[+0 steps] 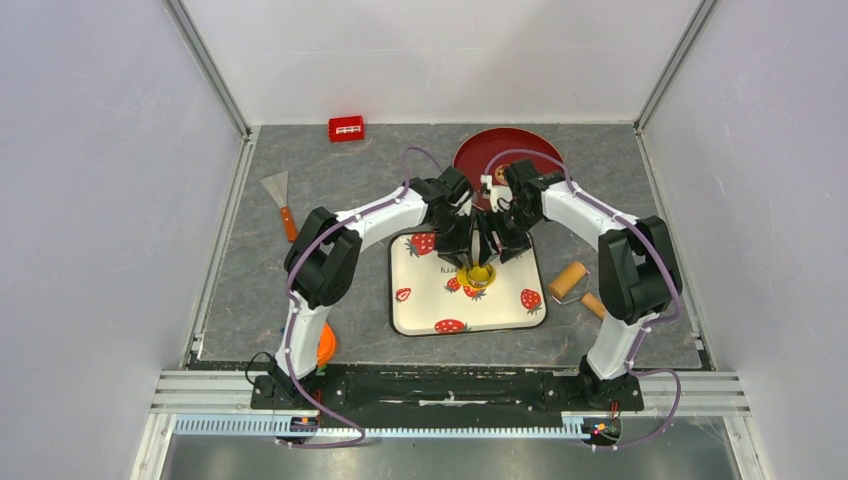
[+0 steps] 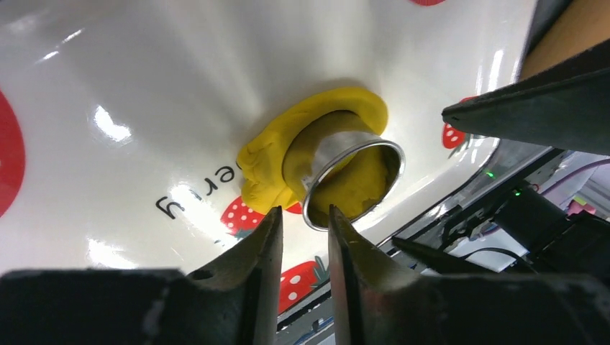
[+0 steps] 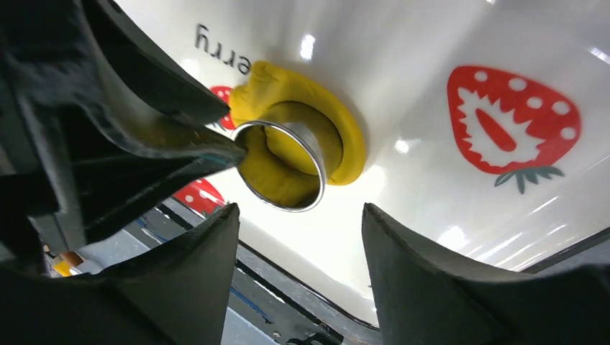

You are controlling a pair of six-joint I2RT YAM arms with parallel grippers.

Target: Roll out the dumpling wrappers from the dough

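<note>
The yellow dough lies flattened on the white strawberry-print tray. A metal ring cutter stands pressed into the dough, with yellow dough filling its inside. My left gripper hangs just over the cutter's near rim, its jaws a narrow gap apart and gripping nothing. My right gripper stands wide open beside the cutter, not touching it. A small yellow spot on the red plate may be a dumpling wrapper, but it is too small to tell.
The red plate sits behind the tray, partly under both arms. Two wooden roller pieces lie right of the tray. A scraper and a red block are at the back left. An orange object sits by the left arm's base.
</note>
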